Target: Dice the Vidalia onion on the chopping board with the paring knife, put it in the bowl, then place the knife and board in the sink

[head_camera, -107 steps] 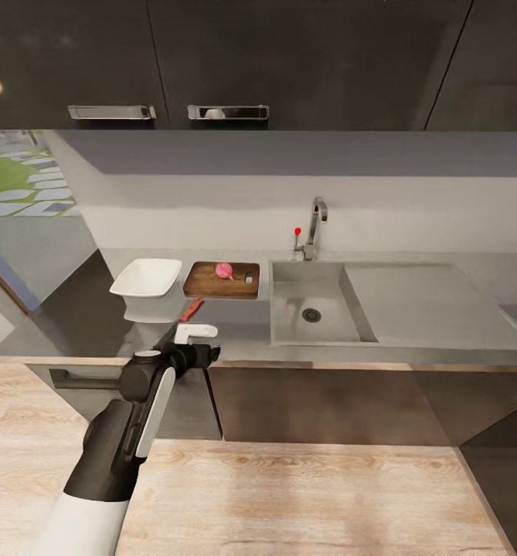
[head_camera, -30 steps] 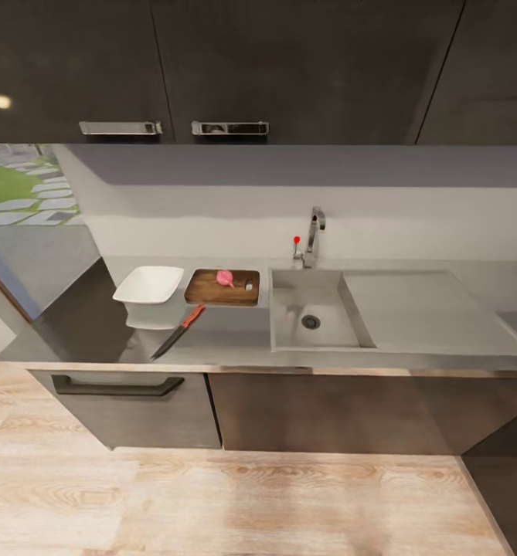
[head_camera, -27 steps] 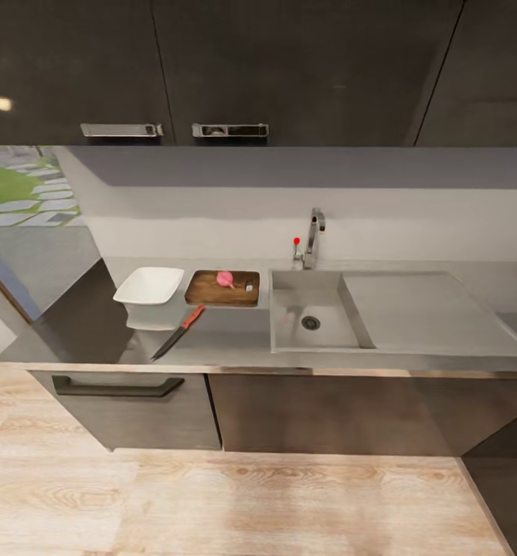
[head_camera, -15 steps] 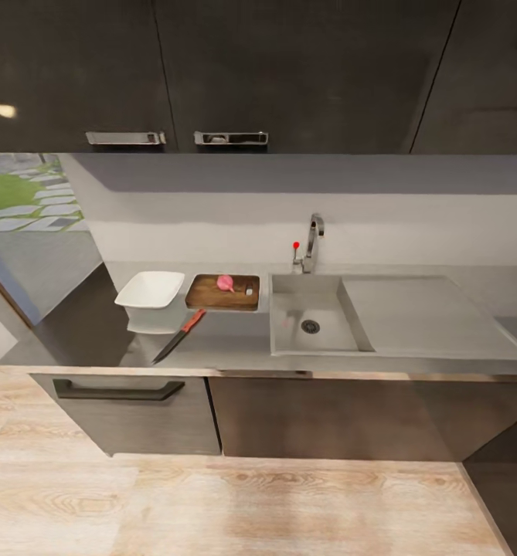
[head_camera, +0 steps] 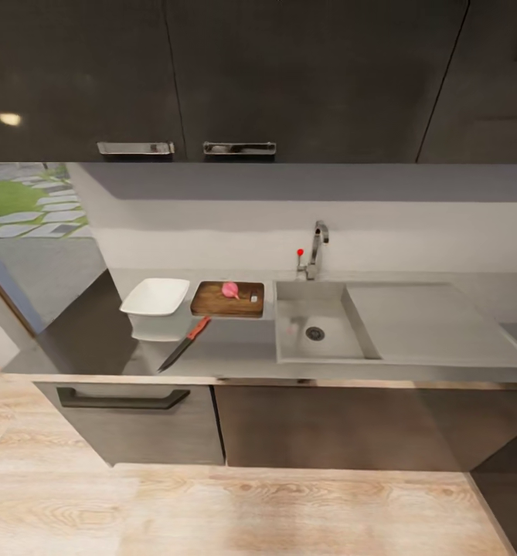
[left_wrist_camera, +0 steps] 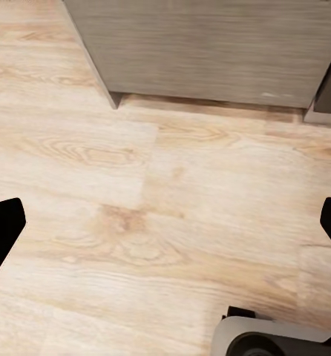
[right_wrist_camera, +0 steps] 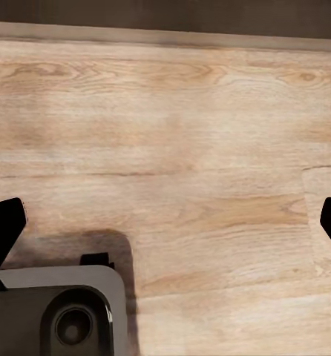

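A: How do the edges lie, and how much room is there?

B: The countertop (head_camera: pixel 243 351) runs across the head view, its front edge straight above the dark cabinets (head_camera: pixel 328 425). Pale wooden floor (head_camera: pixel 273 510) lies open in front of them. Along the counter, the bowl (head_camera: pixel 156 297) sits just beside the chopping board (head_camera: pixel 227 301), and the board's far end comes close to the rim of the sink (head_camera: pixel 320 355). The Vidalia onion (head_camera: pixel 229 289) rests on the board. The paring knife (head_camera: pixel 184 344) lies slantwise on the counter in front of the bowl and board, handle toward the board, blade tip near the front edge. The sink basin holds just its drain, with the drainboard beside it and the faucet (head_camera: pixel 315 249) behind.

A: And the grippers?

B: The left gripper (left_wrist_camera: pixel 165 226) points down at the floor. Its two dark fingertips (left_wrist_camera: pixel 1 226) stand wide apart with bare planks between them, holding and touching nothing. Ahead of the fingers is a cabinet base. The right gripper (right_wrist_camera: pixel 165 222) is likewise spread wide over the floor, its fingertips (right_wrist_camera: pixel 2 226) clasping nothing. Part of the robot's base (right_wrist_camera: pixel 58 311) sits on the floor behind the fingers.

A: So the task things are well away from both?

B: Yes, all are up on the counter, well apart from either gripper.
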You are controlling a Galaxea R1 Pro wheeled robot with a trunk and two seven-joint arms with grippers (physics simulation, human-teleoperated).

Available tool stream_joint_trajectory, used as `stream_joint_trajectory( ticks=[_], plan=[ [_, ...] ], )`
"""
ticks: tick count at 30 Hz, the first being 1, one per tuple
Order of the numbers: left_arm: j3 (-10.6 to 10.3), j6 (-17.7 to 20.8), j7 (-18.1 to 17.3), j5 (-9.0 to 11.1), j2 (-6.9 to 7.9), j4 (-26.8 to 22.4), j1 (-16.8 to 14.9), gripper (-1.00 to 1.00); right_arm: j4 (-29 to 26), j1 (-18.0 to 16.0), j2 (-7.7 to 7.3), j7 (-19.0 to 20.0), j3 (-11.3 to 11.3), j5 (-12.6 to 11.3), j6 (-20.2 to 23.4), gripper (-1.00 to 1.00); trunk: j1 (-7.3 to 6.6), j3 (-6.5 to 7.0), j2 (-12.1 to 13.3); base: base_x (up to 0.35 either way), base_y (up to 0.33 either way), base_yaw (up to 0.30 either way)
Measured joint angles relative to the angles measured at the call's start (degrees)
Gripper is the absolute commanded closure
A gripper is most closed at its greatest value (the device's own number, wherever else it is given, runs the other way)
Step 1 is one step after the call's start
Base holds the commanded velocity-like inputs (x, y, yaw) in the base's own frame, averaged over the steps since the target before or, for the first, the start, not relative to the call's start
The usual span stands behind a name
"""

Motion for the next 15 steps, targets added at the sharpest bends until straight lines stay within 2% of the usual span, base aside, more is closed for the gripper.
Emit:
stream_joint_trajectory(
  ticks=[5, 15],
  plan=[
    [0.00, 0.00, 0.00, -0.05, 0.00, 0.70, 0.00, -1.00, 0.03, -0.01, 0.00, 0.00, 0.00, 0.00, 0.00, -1.00, 0.00, 0.46, 0.00, 0.151, 0.221, 0.000],
    [-0.02, -0.02, -0.04, -0.07, 0.01, 1.73, -0.01, -1.00, 0.06, 0.00, 0.00, 0.00, 0.00, 0.00, 0.00, -1.00, 0.01, 1.38, 0.01, 0.019, 0.025, 0.000]
  ],
)
